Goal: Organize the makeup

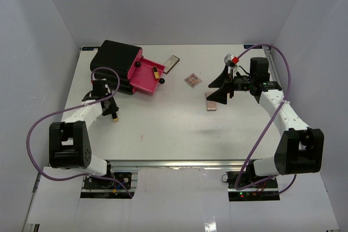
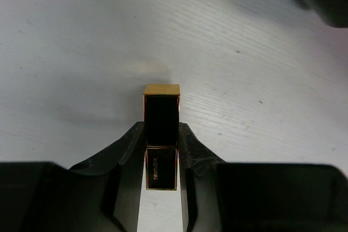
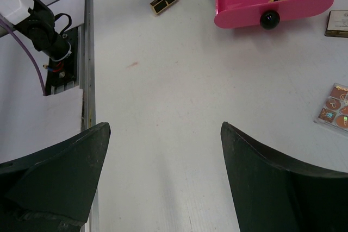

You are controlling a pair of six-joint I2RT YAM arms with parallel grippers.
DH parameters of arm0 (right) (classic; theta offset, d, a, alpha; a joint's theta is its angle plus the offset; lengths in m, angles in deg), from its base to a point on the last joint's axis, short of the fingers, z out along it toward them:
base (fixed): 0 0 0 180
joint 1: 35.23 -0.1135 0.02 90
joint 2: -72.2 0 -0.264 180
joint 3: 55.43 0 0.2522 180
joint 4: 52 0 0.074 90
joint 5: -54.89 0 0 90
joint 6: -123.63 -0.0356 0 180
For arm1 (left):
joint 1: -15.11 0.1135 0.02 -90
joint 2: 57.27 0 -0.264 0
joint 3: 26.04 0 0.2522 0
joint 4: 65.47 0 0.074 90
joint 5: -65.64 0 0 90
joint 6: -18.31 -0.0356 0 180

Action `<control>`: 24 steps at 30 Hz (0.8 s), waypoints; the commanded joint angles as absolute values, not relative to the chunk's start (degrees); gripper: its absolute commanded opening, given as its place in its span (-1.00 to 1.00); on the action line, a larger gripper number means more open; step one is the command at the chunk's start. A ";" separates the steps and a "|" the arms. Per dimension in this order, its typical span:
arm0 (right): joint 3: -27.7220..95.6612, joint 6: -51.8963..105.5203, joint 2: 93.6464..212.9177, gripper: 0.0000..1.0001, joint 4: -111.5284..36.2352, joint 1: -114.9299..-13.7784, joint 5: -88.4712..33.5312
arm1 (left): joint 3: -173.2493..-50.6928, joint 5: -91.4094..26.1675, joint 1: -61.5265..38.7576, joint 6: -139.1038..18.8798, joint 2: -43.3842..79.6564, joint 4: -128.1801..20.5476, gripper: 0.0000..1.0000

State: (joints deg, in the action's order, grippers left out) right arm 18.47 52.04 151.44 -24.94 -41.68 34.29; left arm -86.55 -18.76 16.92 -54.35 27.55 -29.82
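Left gripper [image 2: 161,131]: jaws narrow, clamped on both sides of the black tube [image 2: 161,107], whose gold cap points away from the wrist. It sits near the table's [image 1: 163,134] left edge; I cannot tell whether the tube touches the surface.
Beyond it, in the far left corner: black box [image 1: 115,61] with its pink drawer [image 1: 142,82] pulled out. A gold tube [image 1: 156,71] lies inside the drawer.
Grey compact [image 1: 172,64] is just right of the drawer, near the far edge.
Square palette [image 1: 192,80] lies further right, apart from the compact.
Rectangular palette [image 1: 210,103] is right of centre, beside the right gripper [image 3: 164,126].
Right gripper: jaws wide, nothing between them.
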 commanded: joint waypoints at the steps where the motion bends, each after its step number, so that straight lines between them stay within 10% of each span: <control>1: 18.54 51.82 150.95 0.78 -26.29 -41.12 36.40 | -85.28 -30.13 13.76 -52.16 17.55 -31.28 -0.87; 9: 18.62 51.74 151.22 0.78 -26.29 -41.03 36.41 | -90.99 -25.80 -6.50 -50.57 8.83 -31.04 -0.90; 24: 18.45 52.08 152.19 0.78 -26.20 -40.59 35.38 | -123.93 -4.74 -12.83 -65.28 42.60 -26.31 -0.83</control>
State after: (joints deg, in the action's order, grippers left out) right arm 18.45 52.04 151.56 -25.05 -41.18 34.58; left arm -117.06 -11.49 -12.85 -60.17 36.19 -29.19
